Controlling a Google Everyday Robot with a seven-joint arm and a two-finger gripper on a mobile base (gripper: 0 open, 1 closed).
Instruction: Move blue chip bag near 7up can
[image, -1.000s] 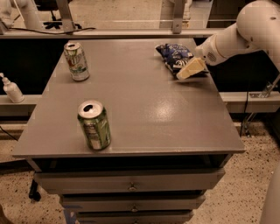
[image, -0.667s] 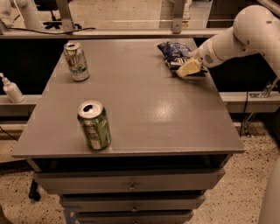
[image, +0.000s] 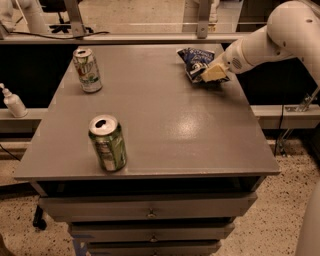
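A grey table (image: 165, 130) with drawers stood on a speckled floor. The white arm (image: 260, 42) reached in over the table's far right corner, sloping down, with its hand (image: 215, 73) against the right edge of the blue chip bag (image: 192, 60) there. The hand was closing on the bag. The table held one bag and two cans: the 7up can (image: 87, 70) at its far left and a darker green can (image: 107, 143) near its front left.
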